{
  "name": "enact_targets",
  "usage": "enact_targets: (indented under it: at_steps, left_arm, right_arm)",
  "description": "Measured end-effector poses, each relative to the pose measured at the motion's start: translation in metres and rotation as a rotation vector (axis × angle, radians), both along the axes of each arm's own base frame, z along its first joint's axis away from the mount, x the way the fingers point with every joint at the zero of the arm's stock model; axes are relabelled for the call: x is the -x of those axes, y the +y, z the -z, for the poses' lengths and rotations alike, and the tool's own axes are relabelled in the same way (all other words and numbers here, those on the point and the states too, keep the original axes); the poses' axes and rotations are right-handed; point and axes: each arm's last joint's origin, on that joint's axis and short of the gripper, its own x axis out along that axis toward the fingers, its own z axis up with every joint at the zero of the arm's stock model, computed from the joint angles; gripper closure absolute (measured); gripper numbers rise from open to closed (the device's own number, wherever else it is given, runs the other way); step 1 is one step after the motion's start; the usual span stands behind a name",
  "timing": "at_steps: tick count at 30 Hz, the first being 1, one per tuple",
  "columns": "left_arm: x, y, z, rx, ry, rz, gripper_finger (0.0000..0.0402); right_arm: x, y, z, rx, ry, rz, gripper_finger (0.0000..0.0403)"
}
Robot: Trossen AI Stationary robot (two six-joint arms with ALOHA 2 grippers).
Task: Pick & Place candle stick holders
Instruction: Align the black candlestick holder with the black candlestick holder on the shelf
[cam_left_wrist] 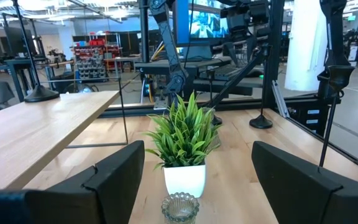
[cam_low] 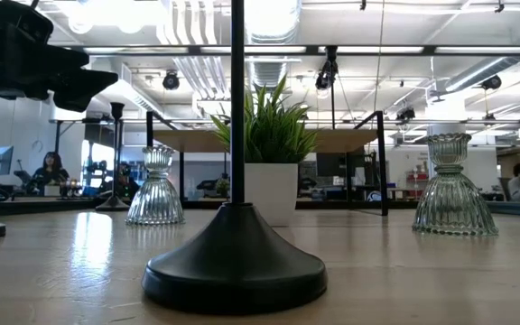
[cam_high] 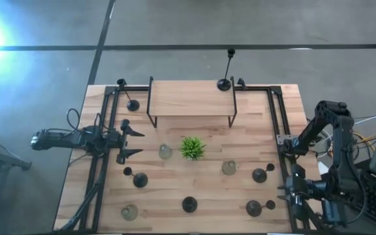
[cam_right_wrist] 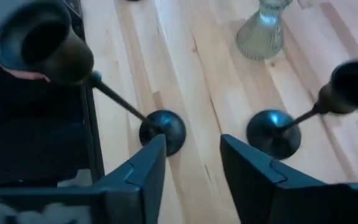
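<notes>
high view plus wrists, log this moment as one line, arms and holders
left gripper: open, facing plant | right gripper: open near black holder at table right edge, not gripping | tall holder on shelf

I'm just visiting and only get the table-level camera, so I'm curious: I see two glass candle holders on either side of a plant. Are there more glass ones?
Observer: Yes. From above, a third glass holder stands alone toward the left arm's side of the table.
Visitor: Where are the robot's hands?
Observer: The left gripper is open, level with the plant and pointing at it.
Visitor: And the other hand?
Observer: The right gripper is open near the table's right edge, high above the tabletop and to the right of the black holders' bases, with nothing between its fingers.
</notes>
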Motion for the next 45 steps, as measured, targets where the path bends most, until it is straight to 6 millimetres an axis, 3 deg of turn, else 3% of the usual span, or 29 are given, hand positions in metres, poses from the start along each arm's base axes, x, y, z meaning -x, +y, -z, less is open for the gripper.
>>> enact_targets:
  at_steps: [8, 16, 24, 45]
  left_arm:
    - [0.000, 0.000, 0.000, 0.000, 0.000, 0.000, 0.0101]
    - [0.000, 0.000, 0.000, 0.000, 0.000, 0.000, 0.0101]
    - [0.000, 0.000, 0.000, 0.000, 0.000, 0.000, 0.0101]
    - [0.000, 0.000, 0.000, 0.000, 0.000, 0.000, 0.0101]
  right_arm:
    - [-0.012, -0.008, -0.005, 0.041, 0.018, -0.074, 0.0208]
    - [-0.025, 0.004, -0.008, -0.008, -0.008, -0.203, 0.0204]
    - [-0.025, 0.003, -0.008, 0.065, 0.003, -0.323, 0.0207]
    - [-0.028, -0.016, 0.043, -0.050, -0.202, -0.509, 0.0220]
